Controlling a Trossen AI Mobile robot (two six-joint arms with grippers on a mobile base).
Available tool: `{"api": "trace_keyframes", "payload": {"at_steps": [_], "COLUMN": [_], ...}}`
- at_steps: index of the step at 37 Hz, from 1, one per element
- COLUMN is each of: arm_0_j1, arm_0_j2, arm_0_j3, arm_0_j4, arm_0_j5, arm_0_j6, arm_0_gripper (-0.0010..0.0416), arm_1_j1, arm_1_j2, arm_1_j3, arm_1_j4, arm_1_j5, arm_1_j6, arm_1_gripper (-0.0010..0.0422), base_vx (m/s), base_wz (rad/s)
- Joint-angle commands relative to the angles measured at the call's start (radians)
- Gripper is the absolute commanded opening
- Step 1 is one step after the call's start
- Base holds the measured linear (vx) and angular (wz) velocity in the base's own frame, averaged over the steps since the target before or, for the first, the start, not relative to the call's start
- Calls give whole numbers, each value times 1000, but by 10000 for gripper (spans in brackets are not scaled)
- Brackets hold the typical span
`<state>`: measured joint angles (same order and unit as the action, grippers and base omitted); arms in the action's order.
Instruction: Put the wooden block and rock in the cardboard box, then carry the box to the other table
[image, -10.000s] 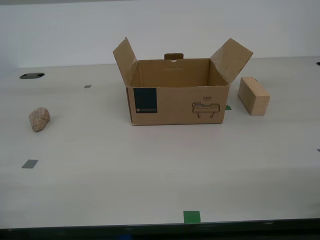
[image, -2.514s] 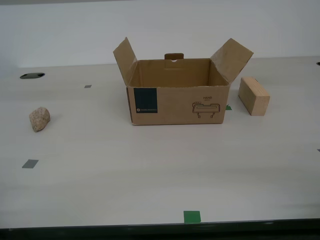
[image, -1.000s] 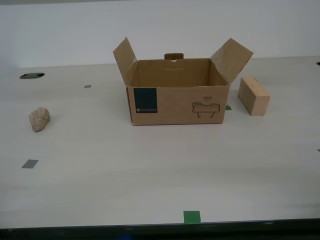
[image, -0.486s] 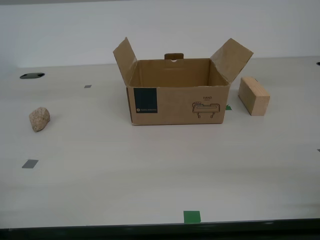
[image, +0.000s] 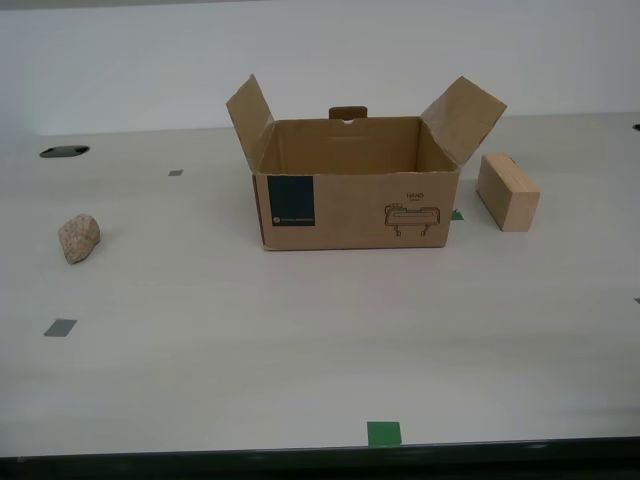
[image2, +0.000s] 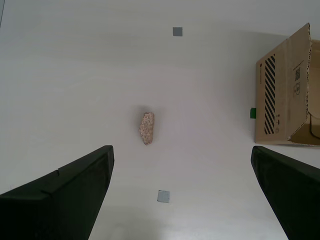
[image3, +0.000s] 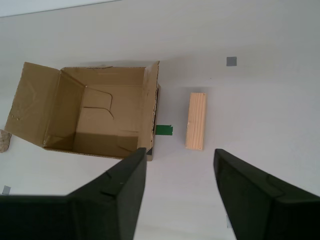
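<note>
1. Exterior view shows the cardboard box (image: 355, 185) in the middle of a smooth off-white table (image: 300, 340), with its top flaps standing up and open
2. On the front of the box there is a dark teal label (image: 290, 200) and a small line drawing (image: 413, 217)
3. The rock (image: 78, 238) lies on the table at the exterior view's left, well apart from the box
4. The wooden block (image: 507, 192) lies on the table at the exterior view's right, just beside the box but not touching it
5. A green tape mark (image: 383, 433) sits near the front edge of the table, and a grey tape square (image: 60, 327) is near the rock
6. No arm shows in the exterior view
7. My second gripper (image2: 182, 192) hangs high over the rock (image2: 146, 128), with its two fingers (image2: 65, 192) spread wide apart and nothing between them
8. My first gripper (image3: 180, 192) hangs high over the table near the wooden block (image3: 196, 120), and its fingers (image3: 115, 192) are apart with nothing held
9. From my first wrist view I can look down into the cardboard box (image3: 90, 112), and the part I see has nothing in it
10. A bit of green tape (image3: 163, 130) lies between the box and the block
</note>
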<state>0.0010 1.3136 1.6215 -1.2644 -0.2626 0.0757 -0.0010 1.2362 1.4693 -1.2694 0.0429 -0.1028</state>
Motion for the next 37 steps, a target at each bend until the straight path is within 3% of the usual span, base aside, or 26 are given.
{"api": "trace_keyframes", "payload": {"at_steps": [1,11,18,22,25,27,29,34,37], "arm_0_j1": [0,0,0,0,0,0,0,0,0], "arm_0_j2": [0,0,0,0,0,0,0,0,0], "arm_0_j3": [1,1,1,1,1,1,1,1,1], "arm_0_j4": [0,-1,-2,-5,-5,-7,-8,-12,-14], "arm_0_j5": [3,3,2,-10,-10,-10,-10,-10,-10], "arm_0_j6": [2,2,9,39,40,47,70,190,206], "arm_0_gripper": [257,410,363,375,406,400,387,395,402], "arm_1_j1": [0,0,0,0,0,0,0,0,0], "arm_1_j2": [0,0,0,0,0,0,0,0,0], "arm_1_j3": [1,1,1,1,1,1,1,1,1], "arm_1_j4": [0,0,0,0,0,0,0,0,0], "arm_1_j5": [2,2,2,2,2,2,2,2,2], "arm_1_j6": [-2,-2,-2,-2,-2,-2,-2,-2,-2], "arm_1_gripper": [375,375,375,375,375,375,375,375,375], "base_vx": [0,0,0,0,0,0,0,0,0], "base_wz": [0,0,0,0,0,0,0,0,0]}}
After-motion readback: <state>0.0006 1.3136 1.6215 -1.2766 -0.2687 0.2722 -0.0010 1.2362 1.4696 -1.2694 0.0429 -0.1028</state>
